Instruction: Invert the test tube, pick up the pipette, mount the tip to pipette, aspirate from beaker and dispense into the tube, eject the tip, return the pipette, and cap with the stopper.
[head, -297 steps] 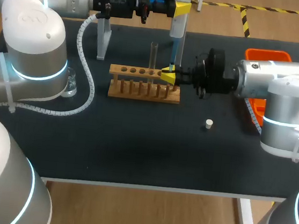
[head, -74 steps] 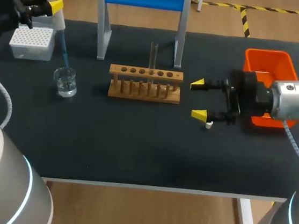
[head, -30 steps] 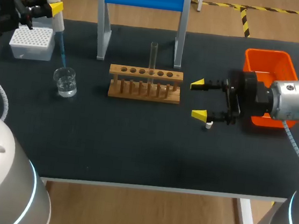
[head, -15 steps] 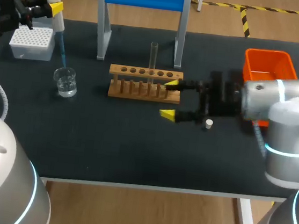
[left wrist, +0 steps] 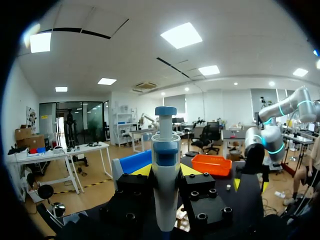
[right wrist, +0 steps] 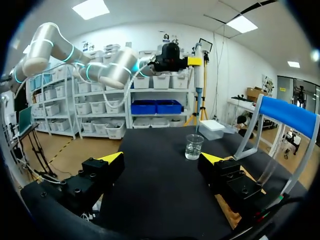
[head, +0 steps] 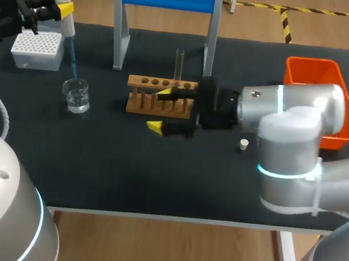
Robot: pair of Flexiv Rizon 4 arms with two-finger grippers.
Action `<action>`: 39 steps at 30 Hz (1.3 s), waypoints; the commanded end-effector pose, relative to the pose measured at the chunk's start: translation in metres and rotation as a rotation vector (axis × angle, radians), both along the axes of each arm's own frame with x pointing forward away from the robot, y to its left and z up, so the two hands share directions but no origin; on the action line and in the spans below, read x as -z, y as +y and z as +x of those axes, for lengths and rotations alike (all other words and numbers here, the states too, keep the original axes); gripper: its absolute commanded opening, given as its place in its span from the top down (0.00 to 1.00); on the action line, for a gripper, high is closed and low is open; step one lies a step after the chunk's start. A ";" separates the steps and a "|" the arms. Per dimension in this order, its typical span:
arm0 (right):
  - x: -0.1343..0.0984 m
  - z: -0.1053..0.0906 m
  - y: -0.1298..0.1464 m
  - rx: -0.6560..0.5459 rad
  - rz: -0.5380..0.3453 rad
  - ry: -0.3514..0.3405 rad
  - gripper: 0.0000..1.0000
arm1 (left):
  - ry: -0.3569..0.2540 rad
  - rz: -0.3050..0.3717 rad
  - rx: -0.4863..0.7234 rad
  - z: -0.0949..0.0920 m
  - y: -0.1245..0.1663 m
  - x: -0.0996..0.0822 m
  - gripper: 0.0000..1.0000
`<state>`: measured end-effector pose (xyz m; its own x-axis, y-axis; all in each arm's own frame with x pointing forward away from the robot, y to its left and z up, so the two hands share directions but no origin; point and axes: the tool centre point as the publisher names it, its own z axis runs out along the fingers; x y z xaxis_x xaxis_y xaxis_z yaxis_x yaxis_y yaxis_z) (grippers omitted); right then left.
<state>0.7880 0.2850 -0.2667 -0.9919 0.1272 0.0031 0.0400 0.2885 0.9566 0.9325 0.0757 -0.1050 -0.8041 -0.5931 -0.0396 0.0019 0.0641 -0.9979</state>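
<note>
At ten o'clock on the bench (head: 156, 179), left gripper (head: 61, 9) pinches pipette (head: 67, 25); lower its tip straight into beaker (head: 76, 94). Right gripper (head: 160, 110) is spread beside the rack (head: 147, 82).

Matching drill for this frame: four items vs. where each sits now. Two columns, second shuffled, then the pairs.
1. pipette
2. test tube
3. stopper
4. beaker

A. upright in the wooden rack
B. loose on the black mat, nothing holding it
C. gripped in the left claw
D. standing next to the white tip box

Pairs: 1-C, 2-A, 3-B, 4-D
</note>
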 end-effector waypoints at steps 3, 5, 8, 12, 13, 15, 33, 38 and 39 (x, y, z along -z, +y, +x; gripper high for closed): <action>0.021 0.015 0.067 0.049 -0.059 0.001 0.00 | -0.002 0.000 -0.002 0.000 -0.001 0.000 1.00; 0.025 0.020 0.076 0.058 -0.076 -0.001 0.00 | -0.002 0.000 -0.002 0.000 -0.001 0.000 1.00; 0.030 0.025 0.086 0.065 -0.115 -0.018 0.00 | -0.002 0.000 -0.002 0.000 -0.001 0.000 1.00; 0.036 0.032 0.096 0.088 -0.150 -0.024 0.00 | -0.002 0.000 -0.002 0.000 -0.001 0.000 1.00; 0.037 0.033 0.098 0.090 -0.152 -0.024 0.00 | -0.002 0.000 -0.002 0.000 -0.001 0.000 1.00; 0.039 0.035 0.103 0.099 -0.178 -0.033 0.00 | -0.002 0.000 -0.002 0.000 -0.001 0.000 1.00; 0.058 0.054 0.112 0.171 -0.174 0.029 0.00 | -0.002 0.000 -0.002 0.000 -0.001 0.000 1.00; 0.059 0.056 0.112 0.179 -0.173 0.031 0.00 | -0.002 0.000 -0.002 0.000 -0.001 0.000 1.00; 0.059 0.056 0.111 0.179 -0.173 0.030 0.00 | -0.002 0.000 -0.002 0.000 -0.001 0.000 1.00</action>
<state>0.8455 0.3924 -0.3191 -0.9562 0.2928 0.0000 0.1367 0.4466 0.8842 0.9324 0.0757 -0.1047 -0.8045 -0.5927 -0.0394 0.0007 0.0655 -0.9979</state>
